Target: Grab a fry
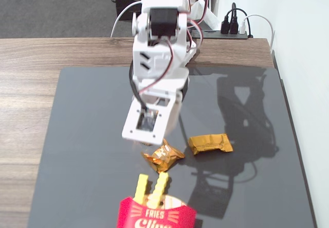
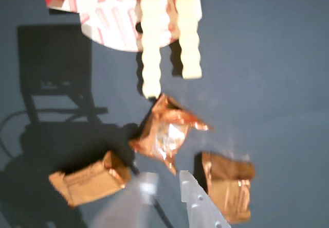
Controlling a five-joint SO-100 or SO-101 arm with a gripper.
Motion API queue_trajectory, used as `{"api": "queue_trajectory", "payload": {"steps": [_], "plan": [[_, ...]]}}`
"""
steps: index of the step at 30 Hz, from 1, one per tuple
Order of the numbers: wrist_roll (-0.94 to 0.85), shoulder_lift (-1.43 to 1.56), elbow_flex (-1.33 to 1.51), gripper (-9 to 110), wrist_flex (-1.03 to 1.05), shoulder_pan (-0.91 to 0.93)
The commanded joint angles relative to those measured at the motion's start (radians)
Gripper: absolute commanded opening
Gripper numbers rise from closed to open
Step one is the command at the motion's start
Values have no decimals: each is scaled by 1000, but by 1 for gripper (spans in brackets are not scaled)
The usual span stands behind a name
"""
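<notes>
While my arm hangs over a dark grey mat [image 1: 82, 151] on the wood-grain table [image 1: 31, 84], a white wall and a power strip [image 1: 231, 30] show behind. Wrappers: three gold ones in the wrist view, two in the fixed view, the third hidden under my end effector [image 2: 167, 192]. Its fingers stand slightly parted, holding nothing. Fries: two. The fry [image 2: 151, 48] with crinkled edges sticks out of the red carton [image 1: 154, 215], which is cut off by the frame edge.
</notes>
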Motion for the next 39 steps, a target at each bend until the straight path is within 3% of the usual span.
{"api": "queue_trajectory", "payload": {"steps": [1,3,32,39], "plan": [[-15,-55,-100,18,-23,14],[-17,-103,-127,23,-43,18],[-8,-535,-453,22,-75,0],[9,-568,-488,1,-71,-8]]}}
